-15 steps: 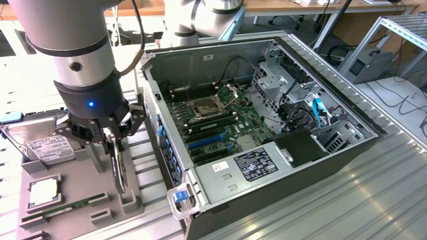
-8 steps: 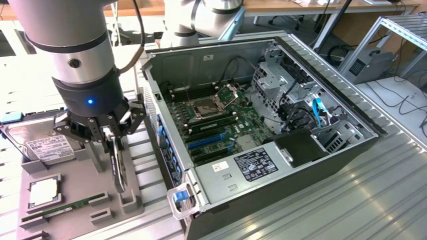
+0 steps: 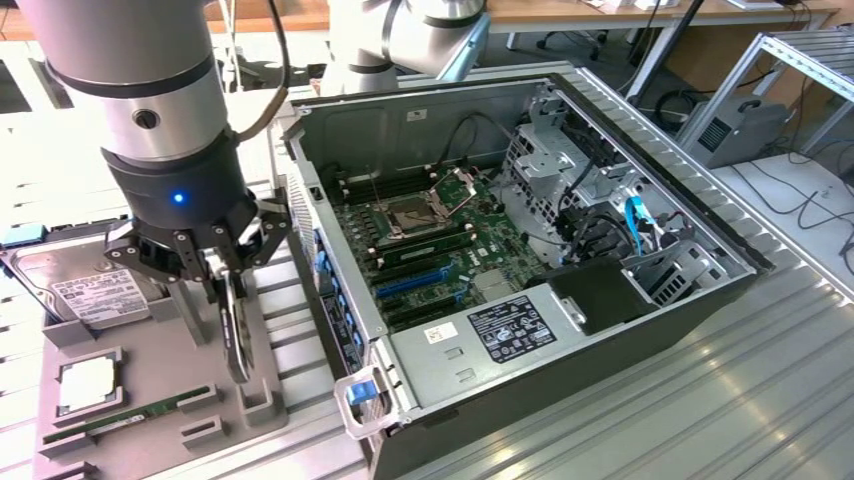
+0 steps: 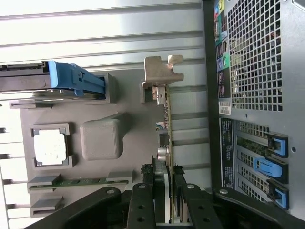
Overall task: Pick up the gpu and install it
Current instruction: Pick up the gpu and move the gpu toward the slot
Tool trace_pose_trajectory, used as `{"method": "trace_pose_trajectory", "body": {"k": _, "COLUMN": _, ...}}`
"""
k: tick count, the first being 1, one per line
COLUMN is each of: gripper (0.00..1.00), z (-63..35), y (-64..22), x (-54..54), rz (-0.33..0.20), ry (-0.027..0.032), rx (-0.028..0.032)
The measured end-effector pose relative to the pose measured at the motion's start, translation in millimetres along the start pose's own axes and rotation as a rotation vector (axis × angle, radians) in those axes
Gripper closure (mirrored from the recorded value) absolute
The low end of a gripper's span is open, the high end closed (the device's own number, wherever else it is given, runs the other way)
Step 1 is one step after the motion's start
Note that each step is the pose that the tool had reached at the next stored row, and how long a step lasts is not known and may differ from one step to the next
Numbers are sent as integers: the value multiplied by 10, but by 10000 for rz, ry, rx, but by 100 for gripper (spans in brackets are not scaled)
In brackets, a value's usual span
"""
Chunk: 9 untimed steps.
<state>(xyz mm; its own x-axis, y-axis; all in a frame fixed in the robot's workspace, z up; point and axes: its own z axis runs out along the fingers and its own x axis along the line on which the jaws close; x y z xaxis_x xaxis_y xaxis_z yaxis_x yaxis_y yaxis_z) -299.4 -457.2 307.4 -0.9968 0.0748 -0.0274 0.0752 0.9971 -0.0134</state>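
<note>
Two fingers [image 4: 142,202] of the gripper [image 4: 163,212] straddle the upright gpu [image 3: 238,340] in the tray [image 3: 160,385] beside the case [image 3: 400,130]; they clamp it.

No text is legible: print on the white label [image 3: 94,297] of the hard drive [image 3: 40,263], the black sticker [image 3: 511,328] inside the computer case [image 3: 387,120] and the rear-panel stickers [image 4: 224,71] cannot be made out.

Counted: one gpu [image 3: 238,335]; one hard drive [image 3: 83,292]; one processor chip [image 3: 86,384]; one RAM stick [image 3: 127,415]; one grey tray [image 3: 160,345]; one open computer case [image 3: 400,130]; one gripper [image 3: 224,305].
</note>
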Motion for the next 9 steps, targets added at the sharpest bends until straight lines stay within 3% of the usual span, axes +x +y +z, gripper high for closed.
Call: {"method": "trace_pose_trajectory", "body": {"k": 9, "gripper": 73, "z": -58, "y": -1, "x": -2, "rz": 0, "ry": 0, "rx": 1}}
